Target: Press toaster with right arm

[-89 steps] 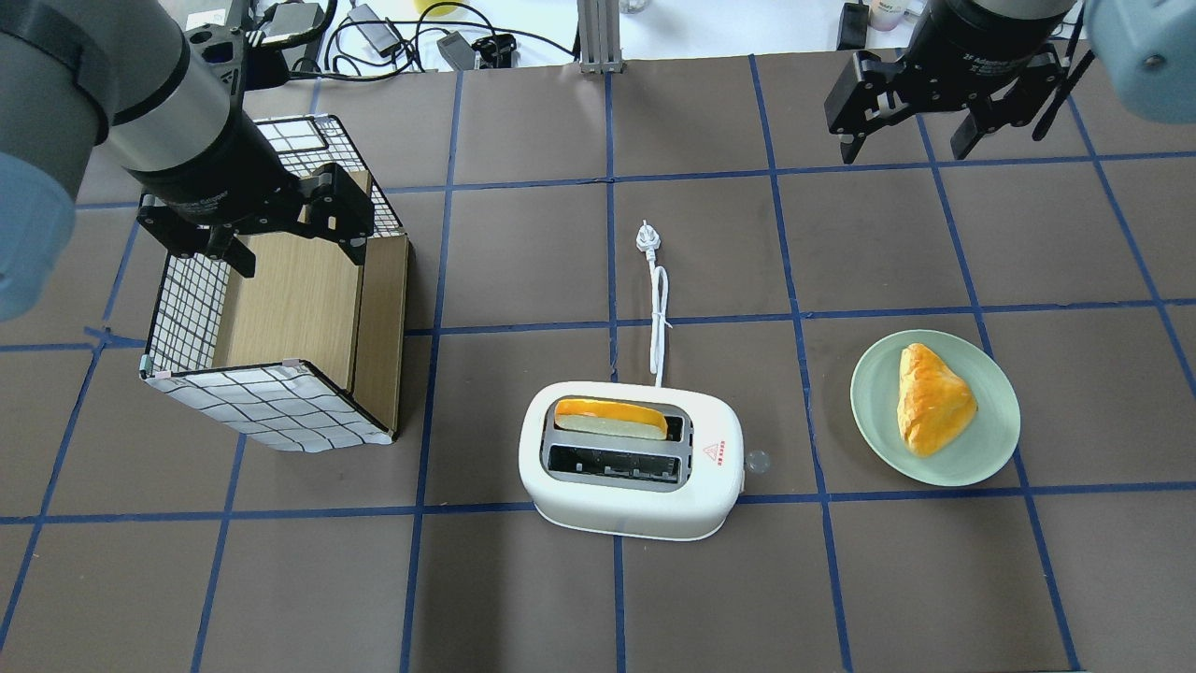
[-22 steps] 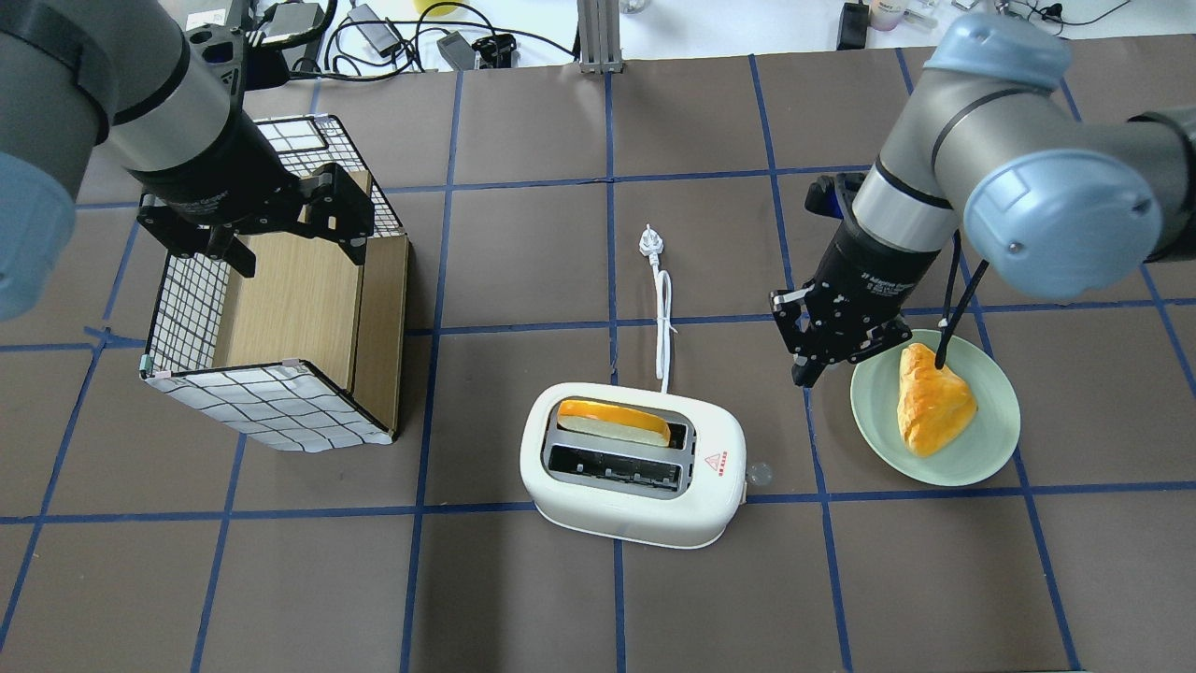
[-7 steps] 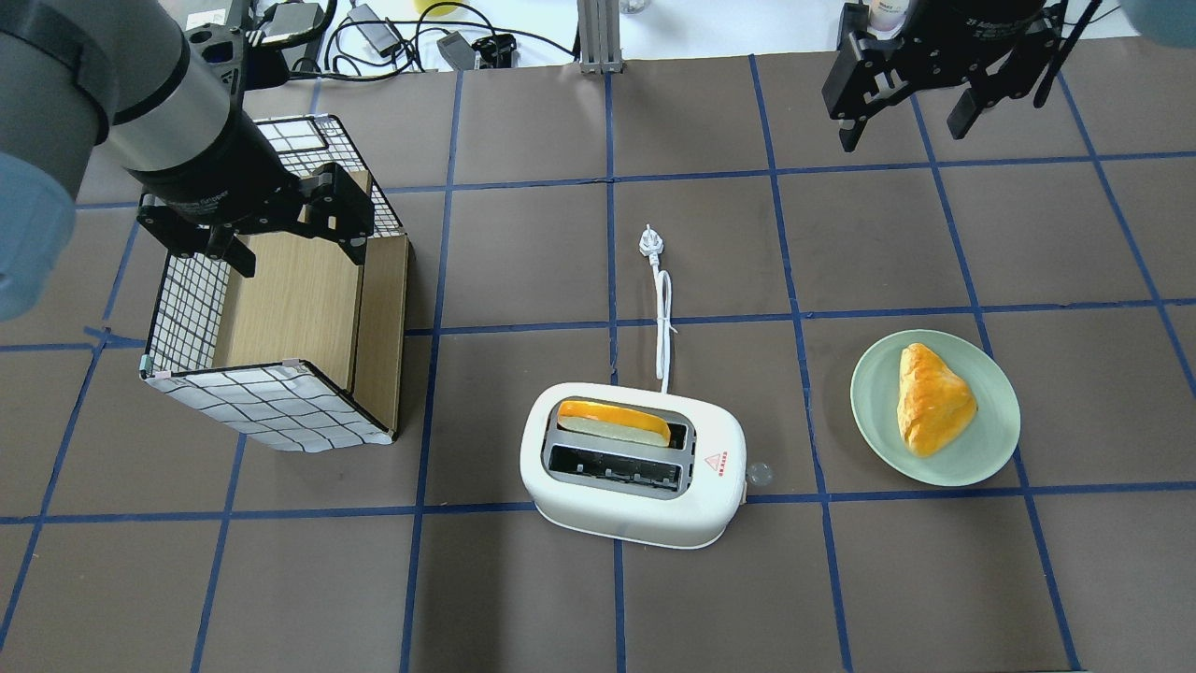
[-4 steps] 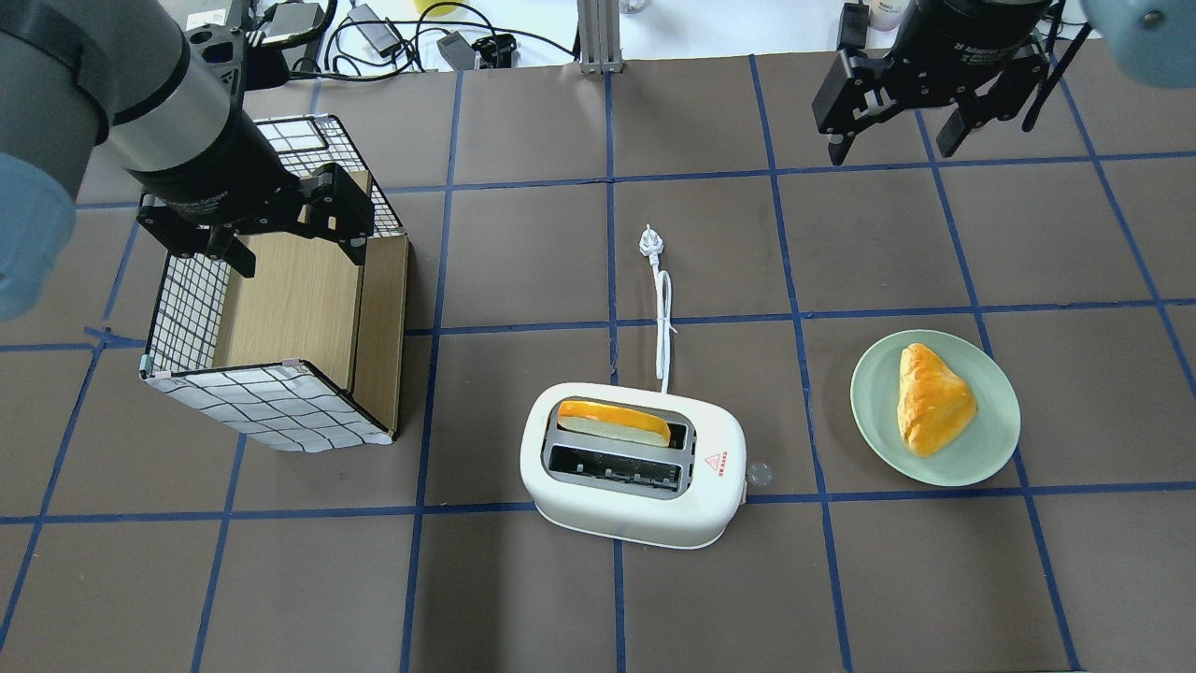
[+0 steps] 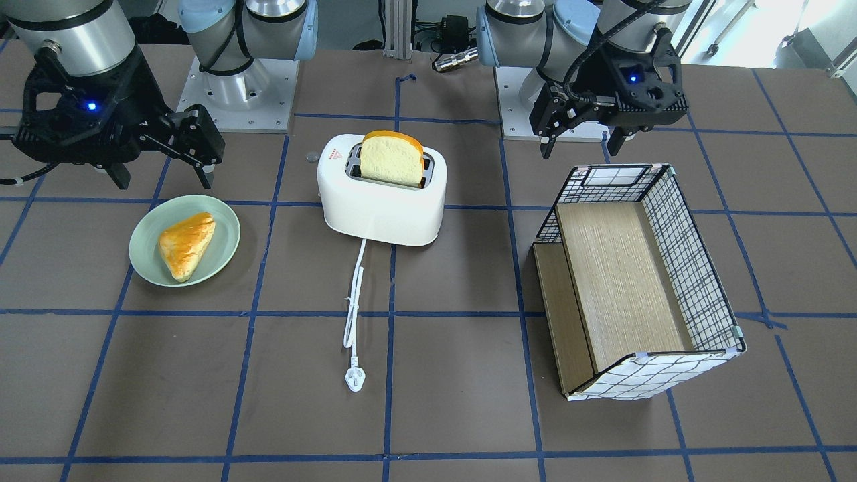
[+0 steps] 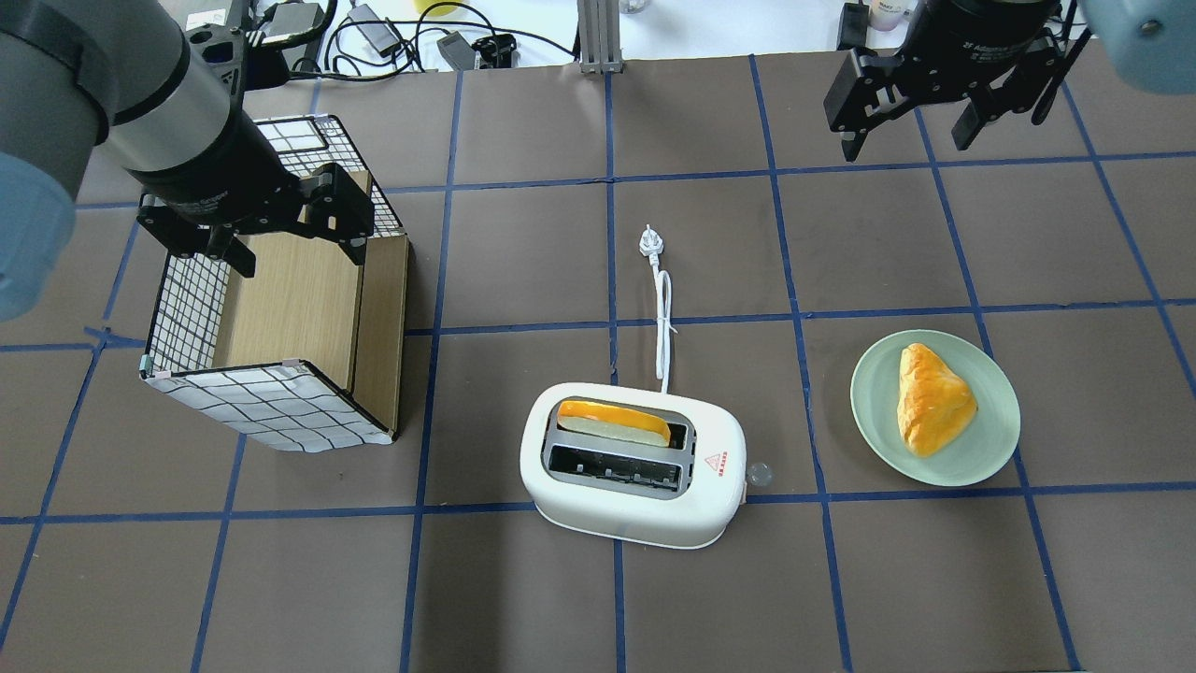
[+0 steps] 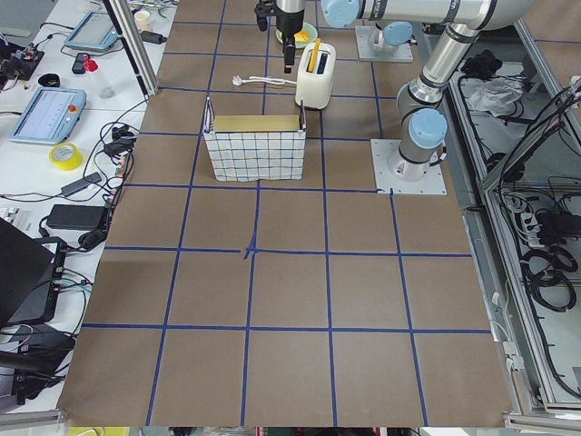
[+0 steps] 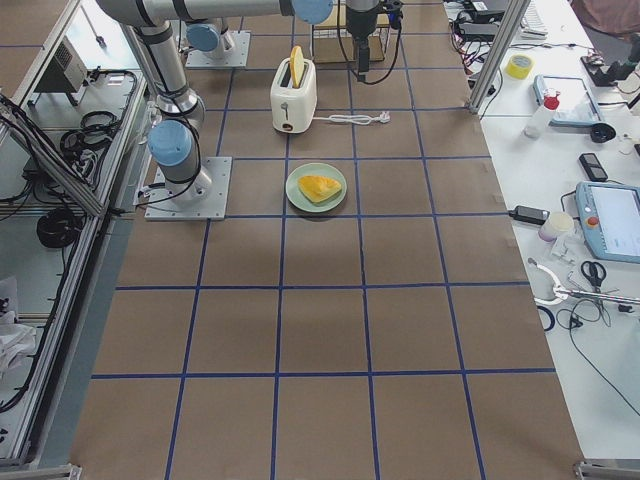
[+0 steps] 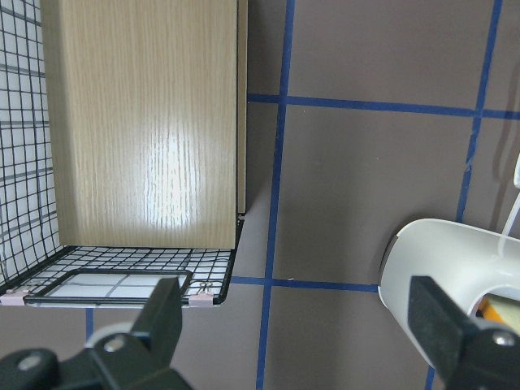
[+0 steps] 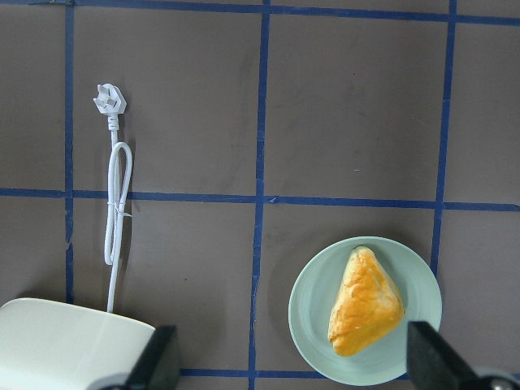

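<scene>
The white two-slot toaster [image 6: 635, 509] stands at the table's middle front, with a bread slice [image 6: 612, 421] standing up in its far slot. It also shows in the front view [image 5: 381, 207]. Its small clear lever knob [image 6: 758, 474] sticks out at its right end. Its cord runs away to a plug [image 6: 648, 241]. My right gripper [image 6: 904, 140] is open and empty, high over the far right of the table, well away from the toaster. In the right wrist view the toaster's corner [image 10: 65, 345] lies at the lower left. My left gripper [image 6: 301, 257] is open and empty above the grid box.
A grid-patterned box [image 6: 271, 402] with a wooden inside lies on its side at the left. A green plate [image 6: 990, 449] with a pastry [image 6: 930, 397] sits right of the toaster. Cables and gear lie beyond the far table edge.
The right gripper was low between toaster and plate 3 s ago and has risen back to the far right. In the last second it only shifted slightly. The toaster is turned slightly since the earliest frame.
</scene>
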Action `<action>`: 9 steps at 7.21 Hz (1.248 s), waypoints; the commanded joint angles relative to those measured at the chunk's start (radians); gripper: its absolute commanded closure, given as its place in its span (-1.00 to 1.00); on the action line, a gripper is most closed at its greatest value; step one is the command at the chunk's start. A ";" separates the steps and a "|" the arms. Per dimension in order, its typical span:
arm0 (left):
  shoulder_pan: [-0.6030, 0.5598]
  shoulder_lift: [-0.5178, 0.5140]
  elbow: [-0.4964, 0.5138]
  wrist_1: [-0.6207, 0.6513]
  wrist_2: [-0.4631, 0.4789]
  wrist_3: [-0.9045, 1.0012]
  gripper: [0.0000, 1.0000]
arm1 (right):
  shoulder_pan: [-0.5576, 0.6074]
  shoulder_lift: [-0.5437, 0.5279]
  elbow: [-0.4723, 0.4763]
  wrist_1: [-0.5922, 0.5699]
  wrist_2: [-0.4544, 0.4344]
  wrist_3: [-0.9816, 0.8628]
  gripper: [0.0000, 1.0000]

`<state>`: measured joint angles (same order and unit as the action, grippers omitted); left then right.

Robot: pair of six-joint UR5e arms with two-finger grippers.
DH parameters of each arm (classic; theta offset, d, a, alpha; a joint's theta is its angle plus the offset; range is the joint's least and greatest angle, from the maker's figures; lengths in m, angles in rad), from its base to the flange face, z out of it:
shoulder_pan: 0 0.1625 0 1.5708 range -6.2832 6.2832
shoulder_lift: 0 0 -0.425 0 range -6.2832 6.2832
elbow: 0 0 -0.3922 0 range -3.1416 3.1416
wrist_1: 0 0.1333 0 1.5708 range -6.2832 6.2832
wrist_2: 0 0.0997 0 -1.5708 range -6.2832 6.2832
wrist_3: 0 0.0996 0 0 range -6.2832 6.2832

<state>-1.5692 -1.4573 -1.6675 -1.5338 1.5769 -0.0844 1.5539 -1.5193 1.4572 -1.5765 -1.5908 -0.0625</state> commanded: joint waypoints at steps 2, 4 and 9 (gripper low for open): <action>0.000 0.000 0.000 0.001 0.000 0.000 -1.00 | 0.000 0.001 0.000 0.001 0.006 0.000 -1.00; 0.000 0.000 0.000 0.000 0.000 0.000 -1.00 | 0.000 0.002 0.000 0.003 0.006 -0.002 -1.00; 0.000 0.000 0.000 0.001 0.000 0.000 -1.00 | 0.000 0.002 0.005 0.018 0.024 -0.003 -1.00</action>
<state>-1.5692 -1.4573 -1.6675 -1.5336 1.5769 -0.0844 1.5539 -1.5184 1.4586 -1.5662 -1.5802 -0.0648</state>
